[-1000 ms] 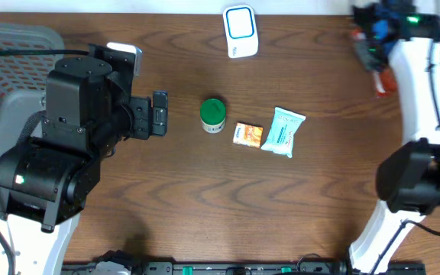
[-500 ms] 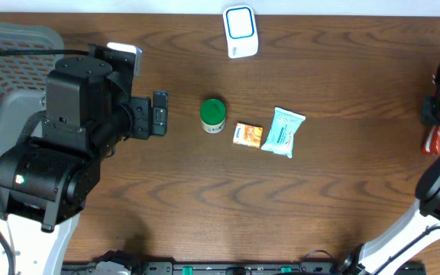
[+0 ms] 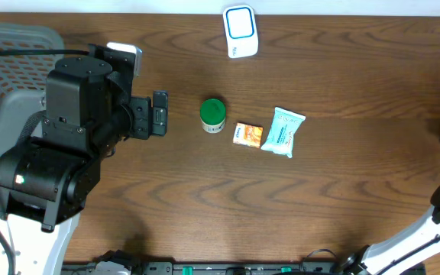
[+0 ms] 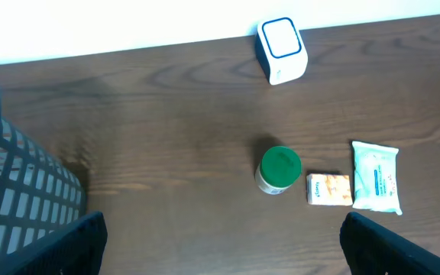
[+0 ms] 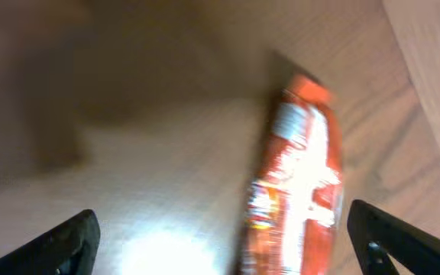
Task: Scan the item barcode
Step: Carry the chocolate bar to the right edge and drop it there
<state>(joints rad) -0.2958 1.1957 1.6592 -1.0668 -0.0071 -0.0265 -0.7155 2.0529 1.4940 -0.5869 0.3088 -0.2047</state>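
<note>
Where the overhead view shows the brown wooden bench point(image 3: 205, 214), the left claw point(image 3: 160, 113) stands wide near a green-lidded round jar point(image 3: 213, 114), and a grey mesh basket point(image 3: 6, 46) has its contents hidden. The left wrist view shows a white blue-framed scanner point(image 4: 282, 50) well apart from the jar. In the right wrist view the right claw point(image 5: 224, 237) is spread wide, with the orange-red glossy packet point(image 5: 296, 183), blurred, lying between its fingers and touching neither.
</note>
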